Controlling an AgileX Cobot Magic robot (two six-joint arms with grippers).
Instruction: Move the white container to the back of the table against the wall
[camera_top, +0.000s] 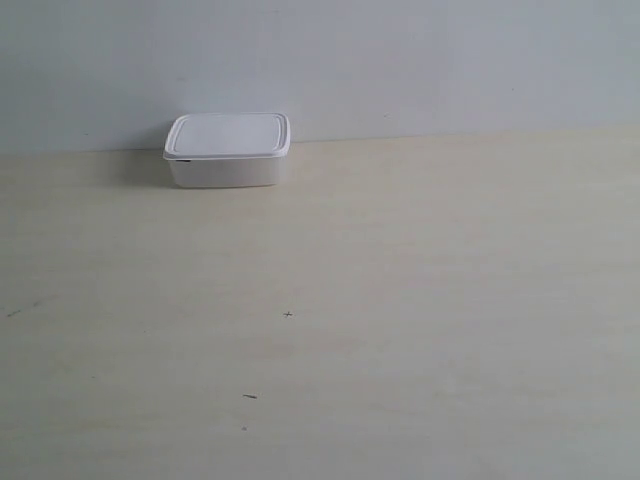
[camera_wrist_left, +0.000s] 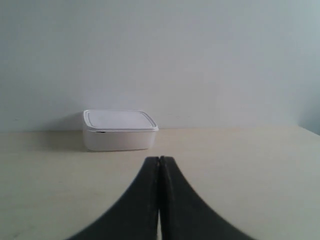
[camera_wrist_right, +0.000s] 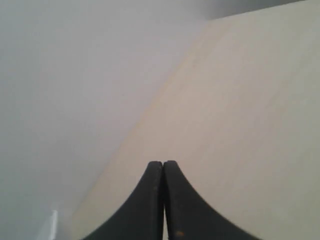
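Note:
The white container (camera_top: 228, 149) stands lidded on the cream table (camera_top: 400, 300), at its far edge where it meets the pale wall (camera_top: 400, 60). No arm shows in the exterior view. In the left wrist view the same white container (camera_wrist_left: 119, 130) sits ahead of my left gripper (camera_wrist_left: 159, 159), which is shut with nothing in it and well apart from the box. My right gripper (camera_wrist_right: 163, 163) is also shut and holds nothing; it hovers over bare table (camera_wrist_right: 240, 110) beside the wall (camera_wrist_right: 75, 75), and only the container's blurred edge shows at the lower left of its view.
A few tiny dark specks (camera_top: 288, 315) mark the tabletop near the middle and front. The table's right corner (camera_wrist_left: 307, 129) shows in the left wrist view.

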